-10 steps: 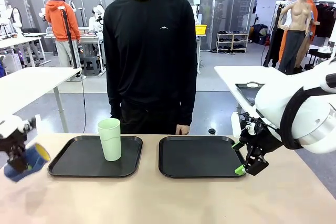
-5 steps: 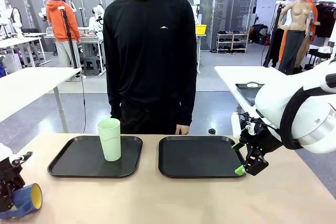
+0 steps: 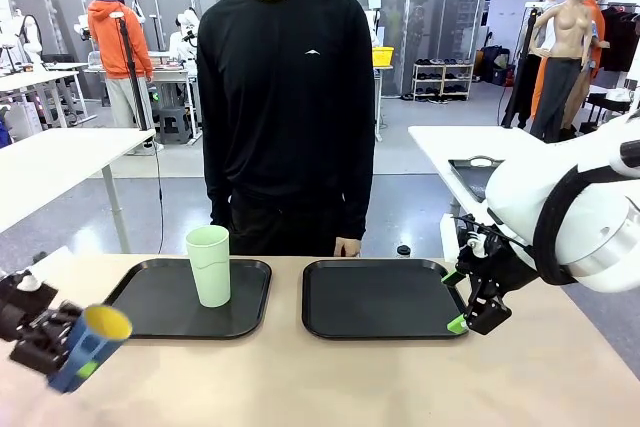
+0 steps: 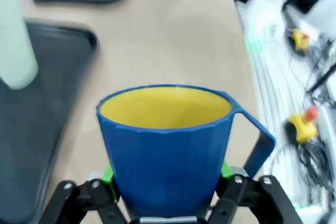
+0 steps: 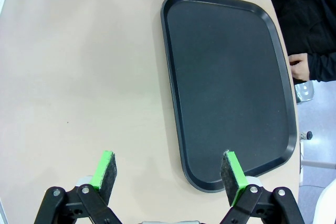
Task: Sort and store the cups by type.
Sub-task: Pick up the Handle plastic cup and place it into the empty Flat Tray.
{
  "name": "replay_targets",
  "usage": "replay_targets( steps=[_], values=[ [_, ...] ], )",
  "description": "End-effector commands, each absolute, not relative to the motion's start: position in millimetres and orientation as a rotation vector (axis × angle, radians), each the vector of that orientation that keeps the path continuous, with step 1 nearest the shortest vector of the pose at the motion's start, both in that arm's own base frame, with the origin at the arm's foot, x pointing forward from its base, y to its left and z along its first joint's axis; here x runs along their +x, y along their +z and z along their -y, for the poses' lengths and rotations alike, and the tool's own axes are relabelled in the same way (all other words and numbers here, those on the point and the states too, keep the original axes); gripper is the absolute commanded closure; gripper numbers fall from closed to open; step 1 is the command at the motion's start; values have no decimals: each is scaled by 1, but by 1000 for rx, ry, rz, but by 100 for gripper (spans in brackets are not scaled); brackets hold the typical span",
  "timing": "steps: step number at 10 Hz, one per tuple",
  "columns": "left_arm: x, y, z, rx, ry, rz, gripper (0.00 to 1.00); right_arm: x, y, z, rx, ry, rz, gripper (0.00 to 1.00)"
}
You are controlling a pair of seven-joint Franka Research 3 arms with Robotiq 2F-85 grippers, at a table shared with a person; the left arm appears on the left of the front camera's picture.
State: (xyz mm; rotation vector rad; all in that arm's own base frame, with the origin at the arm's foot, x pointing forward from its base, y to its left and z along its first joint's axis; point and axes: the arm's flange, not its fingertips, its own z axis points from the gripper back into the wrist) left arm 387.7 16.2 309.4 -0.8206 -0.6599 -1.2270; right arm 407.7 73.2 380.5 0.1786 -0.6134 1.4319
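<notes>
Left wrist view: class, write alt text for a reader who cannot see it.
A blue mug with a yellow inside is gripped between the left hand's green pads, handle to the picture's right, over a beige table. At the left edge, a pale green tumbler stands on a black tray.

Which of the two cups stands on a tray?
The mint-green tumbler, upright on the left tray. The blue mug is held by the left gripper.
</notes>
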Motion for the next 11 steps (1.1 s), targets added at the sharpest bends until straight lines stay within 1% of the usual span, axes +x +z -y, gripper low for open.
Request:
replay_targets(
  steps=[1,2,3,4,5,7,8,9,10,11],
  values=[
    [420,286,4,-914,-1200,875,26,406,380,-75,169,1414,599,0],
    [425,286,21,-932,-1189,925,26,406,380,-75,169,1414,599,0],
    [425,287,34,-1011,-1189,1038,26,406,380,-75,169,1414,599,0],
    [428,285,42,-1008,-1201,1023,26,406,380,-75,169,1414,599,0],
    [418,298,30,-940,-1151,958,26,406,380,-75,169,1414,599,0],
    [418,298,30,-940,-1151,958,26,406,380,-75,169,1414,599,0],
    [422,291,40,-967,-1158,990,26,406,380,-75,169,1414,599,0],
    [411,282,75,-979,-1177,1090,26,406,380,-75,169,1414,599,0],
    [397,273,102,-907,-1177,1155,26,406,380,-75,169,1414,599,0],
    [387,267,120,-929,-1147,1233,26,406,380,-75,169,1414,599,0]
  ],
)
